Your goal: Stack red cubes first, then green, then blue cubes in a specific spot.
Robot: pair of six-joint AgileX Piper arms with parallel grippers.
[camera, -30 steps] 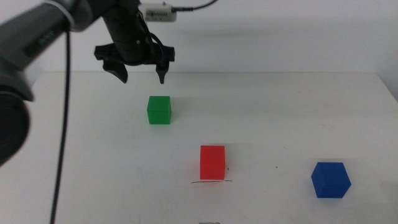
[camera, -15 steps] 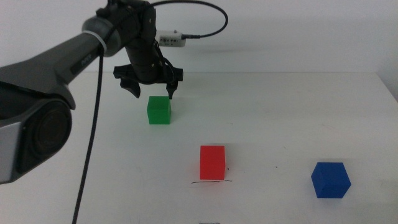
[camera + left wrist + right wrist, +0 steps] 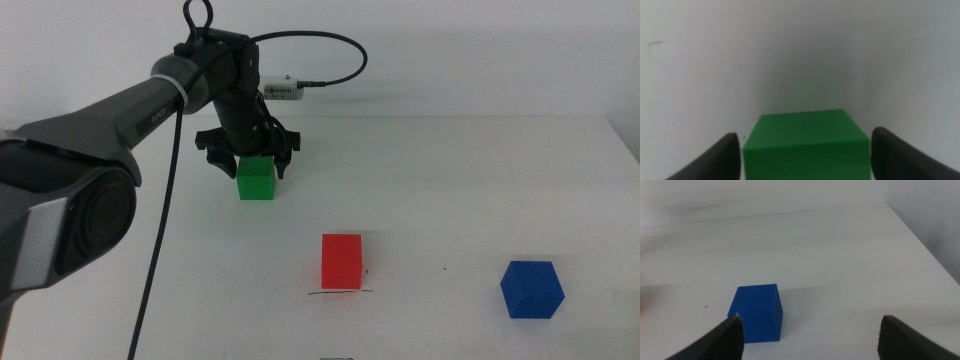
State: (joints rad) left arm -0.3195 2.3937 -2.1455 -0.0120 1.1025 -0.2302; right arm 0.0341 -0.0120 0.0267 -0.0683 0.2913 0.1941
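Left gripper [image 3: 252,166] lowered, fingers straddling green cube [image 3: 256,178]

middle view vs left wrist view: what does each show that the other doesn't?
Only the middle view: the red cube just behind the black pen line, the blue cube apart near the right, and the whole left arm reaching in.

Only the left wrist view: a close look at the narrow gaps between each jaw and the cube.

Both: the green cube between the open left gripper jaws, on the white table.
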